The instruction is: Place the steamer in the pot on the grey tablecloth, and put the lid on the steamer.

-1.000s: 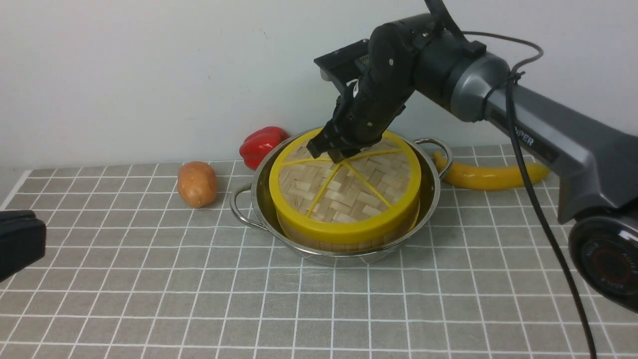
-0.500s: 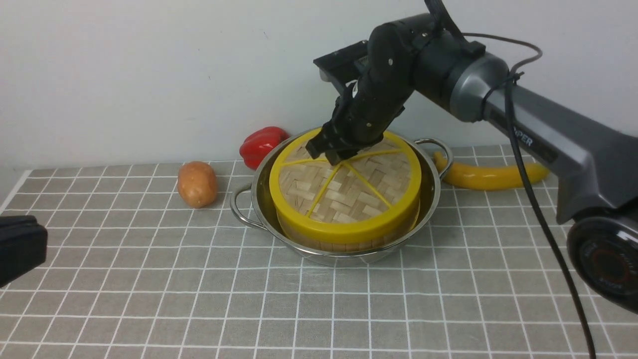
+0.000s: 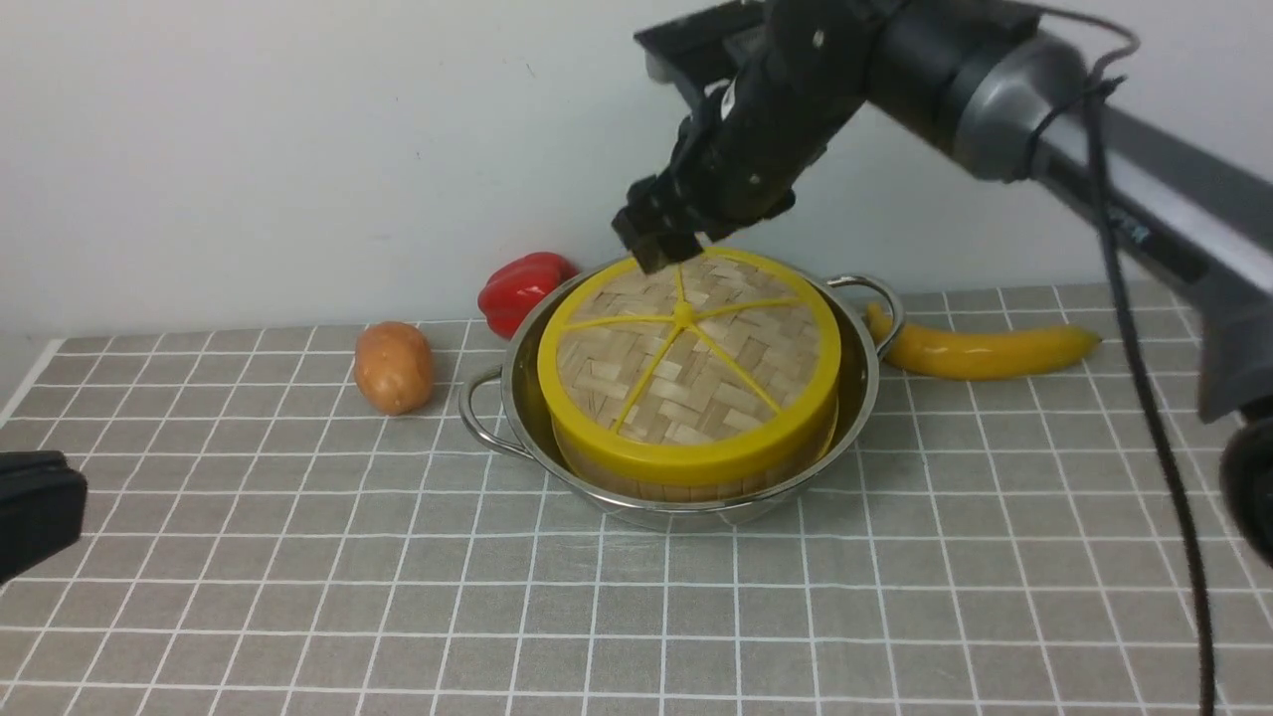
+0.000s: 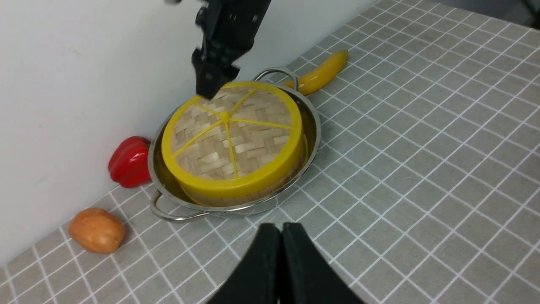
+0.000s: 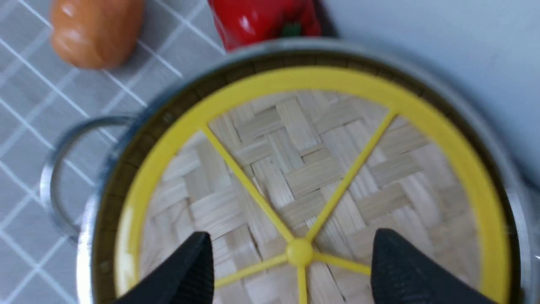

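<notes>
- The placing is judged complete, with only the withdrawal left. The right end effector (image 3: pixel 656 244) is best taken straight up with its jaws spread, so that the lid (image 3: pixel 686 368) is not dragged off its seat.
- The lid is seen lying level on the steamer (image 3: pixel 686 479), which stands inside the pot (image 3: pixel 512 398) on the grey tablecloth (image 3: pixel 298 597), near the middle of the bench's far edge.
- The right end effector hovers wide open over the lid's far part. Nothing is held, and it appears clear of the lid.
- The left end effector (image 4: pixel 282 230) is closed and empty, by the bench's left edge.

Lid (image 4: pixel 231 139) seated on steamer (image 4: pixel 236 197) inside pot (image 4: pixel 312 126), frame centre. Right gripper (image 4: pixel 209 85) over lid rim, upper centre. Left fingers (image 4: pixel 270 253) pressed together, lower centre of frame.
</notes>
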